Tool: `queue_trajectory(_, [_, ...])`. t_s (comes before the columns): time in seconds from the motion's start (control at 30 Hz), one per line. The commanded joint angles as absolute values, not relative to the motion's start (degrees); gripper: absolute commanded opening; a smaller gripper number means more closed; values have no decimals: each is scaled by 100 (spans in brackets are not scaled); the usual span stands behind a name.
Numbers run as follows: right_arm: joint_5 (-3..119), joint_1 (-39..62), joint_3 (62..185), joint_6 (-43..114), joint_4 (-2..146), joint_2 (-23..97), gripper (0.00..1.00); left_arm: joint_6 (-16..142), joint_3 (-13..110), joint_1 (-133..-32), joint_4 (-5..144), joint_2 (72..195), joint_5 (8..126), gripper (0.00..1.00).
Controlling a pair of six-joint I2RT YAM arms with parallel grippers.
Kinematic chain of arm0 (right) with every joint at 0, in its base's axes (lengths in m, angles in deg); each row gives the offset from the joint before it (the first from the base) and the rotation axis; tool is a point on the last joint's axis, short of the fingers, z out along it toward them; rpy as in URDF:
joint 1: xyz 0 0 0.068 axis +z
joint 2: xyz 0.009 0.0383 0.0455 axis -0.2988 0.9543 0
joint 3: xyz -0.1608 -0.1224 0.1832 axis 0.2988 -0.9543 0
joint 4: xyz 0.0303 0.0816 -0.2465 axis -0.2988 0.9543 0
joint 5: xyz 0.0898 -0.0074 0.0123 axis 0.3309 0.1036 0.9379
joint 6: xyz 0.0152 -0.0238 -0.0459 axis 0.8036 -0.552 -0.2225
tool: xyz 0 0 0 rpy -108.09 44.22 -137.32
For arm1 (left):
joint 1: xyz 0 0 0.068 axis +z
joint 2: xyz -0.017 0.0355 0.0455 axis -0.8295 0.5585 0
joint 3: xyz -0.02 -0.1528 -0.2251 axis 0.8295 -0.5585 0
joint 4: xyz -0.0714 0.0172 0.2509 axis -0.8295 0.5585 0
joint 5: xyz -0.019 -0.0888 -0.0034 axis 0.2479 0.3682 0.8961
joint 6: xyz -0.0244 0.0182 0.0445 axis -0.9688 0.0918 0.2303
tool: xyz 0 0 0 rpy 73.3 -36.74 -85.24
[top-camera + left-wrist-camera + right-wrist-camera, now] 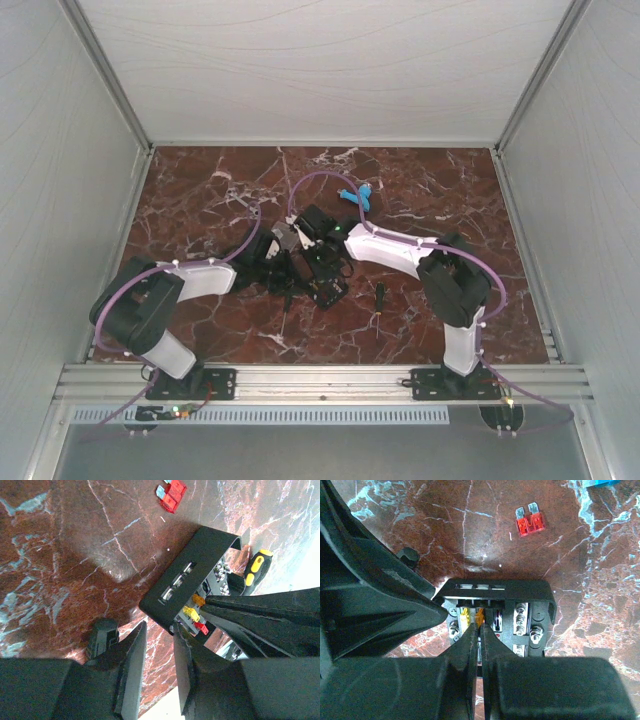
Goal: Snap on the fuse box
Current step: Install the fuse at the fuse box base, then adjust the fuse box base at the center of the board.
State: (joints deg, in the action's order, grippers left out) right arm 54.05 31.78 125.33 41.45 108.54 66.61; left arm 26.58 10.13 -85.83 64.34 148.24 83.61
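A red-brown marble table (200, 190) carries a black fuse box (325, 288) near its middle. One loose red fuse lies on the bare stone near the box. A yellow-and-black screwdriver (255, 566) rests just beside it, and a blue plastic piece (358, 196) sits farther back.

The worktop (200, 190) is dark red-brown marble veined in white and pale blue. The fuse box (520, 587) is black, holding yellow, orange and red fuses (191, 613) and silver screws (520, 612). A loose fuse (530, 524) is red with silver blades. The screwdriver (256, 566) is yellow and black, the plastic piece (362, 195) bright blue, and the cables (320, 178) purple. The left end effector (160, 627) and right end effector (480, 627) are black.
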Motion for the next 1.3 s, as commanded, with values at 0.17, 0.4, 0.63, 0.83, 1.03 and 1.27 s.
queue_trajectory(0.17, [5526, 3258, 11448, 4153, 11232, 7762, 0, 2680, 1065, -8593, 6354, 14843, 8337, 28])
queue_trajectory(0.4, [5587, 3226, 11098, 4194, 11283, 7582, 0, 2684, 1059, -8593, 6401, 14776, 8284, 28])
queue_trajectory(0.63, [5958, 3235, 11666, 4181, 10933, 6625, 0, 2693, 1067, -8593, 6429, 14684, 8274, 29])
queue_trajectory(0.83, [6031, 3168, 12325, 4204, 10515, 5846, 13, 2679, 1054, -8593, 6437, 14612, 8274, 29])
queue_trajectory(1.03, [6159, 2659, 12046, 4383, 10231, 5383, 20, 2697, 1054, -8593, 6456, 14503, 8252, 31])
queue_trajectory(1.27, [6334, 2158, 11650, 4521, 10133, 5334, 21, 2716, 1072, -8593, 6514, 14446, 8226, 35])
